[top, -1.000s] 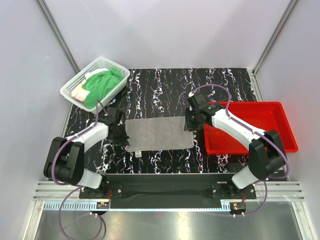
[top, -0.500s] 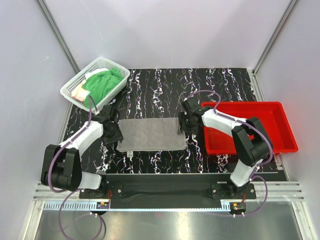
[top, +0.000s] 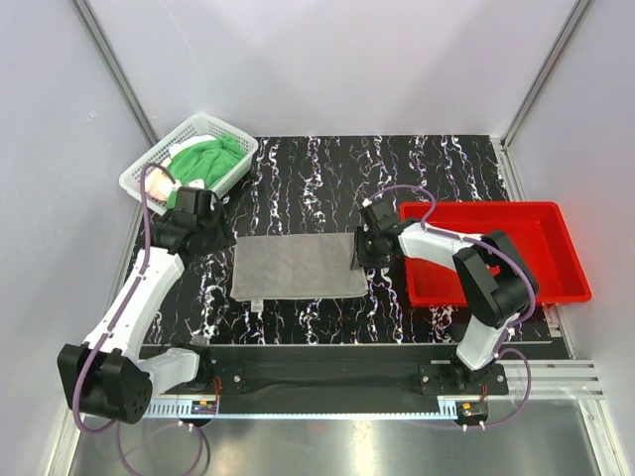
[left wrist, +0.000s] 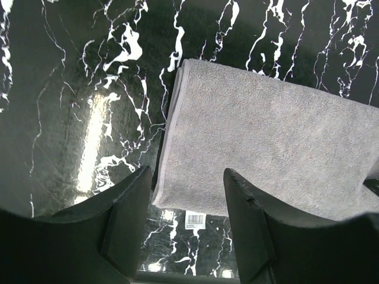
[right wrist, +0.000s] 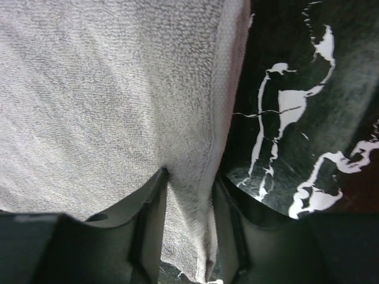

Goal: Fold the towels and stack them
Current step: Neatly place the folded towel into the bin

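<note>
A grey towel lies flat on the black marbled table, its left edge hemmed, a white label at its near corner. My left gripper hovers open above that left edge, with nothing between its fingers. My right gripper sits low at the towel's right edge. In the right wrist view its fingers are closing on a raised fold of the grey towel. A green towel is heaped in the white basket along with pale and pinkish cloth.
The white mesh basket stands at the back left, just behind the left arm. A red plastic tray sits at the right, close to the right arm's elbow. Grey walls enclose the table on three sides.
The left gripper has opened, let go of the towel's left edge and risen back toward the basket. The right gripper has lowered at the right edge, and the towel has shifted left.
</note>
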